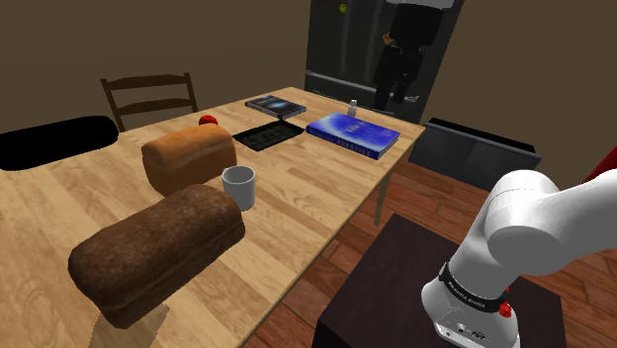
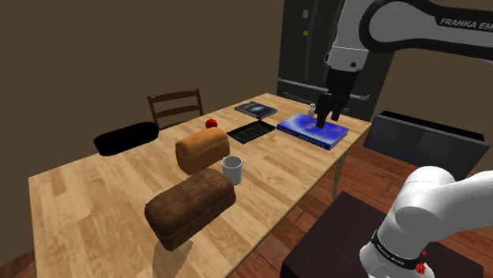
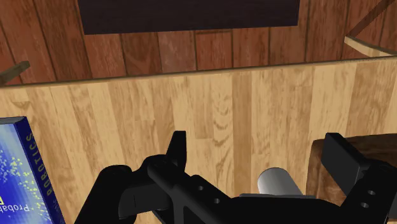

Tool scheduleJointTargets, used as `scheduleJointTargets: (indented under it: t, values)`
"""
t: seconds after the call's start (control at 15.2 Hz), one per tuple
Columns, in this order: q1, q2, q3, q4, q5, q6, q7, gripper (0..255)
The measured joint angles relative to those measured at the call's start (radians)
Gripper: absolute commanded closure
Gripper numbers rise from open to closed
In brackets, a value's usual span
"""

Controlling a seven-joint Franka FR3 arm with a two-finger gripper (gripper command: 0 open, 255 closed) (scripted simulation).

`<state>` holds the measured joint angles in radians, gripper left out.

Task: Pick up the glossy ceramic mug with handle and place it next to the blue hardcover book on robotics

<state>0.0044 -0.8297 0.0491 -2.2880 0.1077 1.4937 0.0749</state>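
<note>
A pale grey mug stands upright near the middle of the wooden table, just in front of the lighter bread loaf. The blue book lies flat at the table's far corner. In the second exterior view my gripper hangs just above the blue book, well away from the mug. In the wrist view the gripper is open with nothing between its fingers. The mug shows far beyond them, partly hidden by the hand, and the book's spine is off to one side.
A large dark loaf lies nearest the camera. A black tray, a second dark book, a red fruit and a small shaker sit at the far end. A chair stands behind the table, and the dark stand beside it.
</note>
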Motion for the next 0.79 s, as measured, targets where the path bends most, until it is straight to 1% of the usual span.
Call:
scheduleJointTargets:
  t: [0.13,0.33,0.59,0.79]
  values:
    - [0.001,0.010,0.002,-0.005,0.001,0.014,-0.001,0]
    - [0.006,0.065,0.018,-0.029,0.009,0.095,-0.003,0]
    - [0.010,0.179,0.034,-0.037,0.012,0.220,-0.015,0]
    - [0.013,0.281,0.049,-0.023,0.014,0.312,-0.019,0]
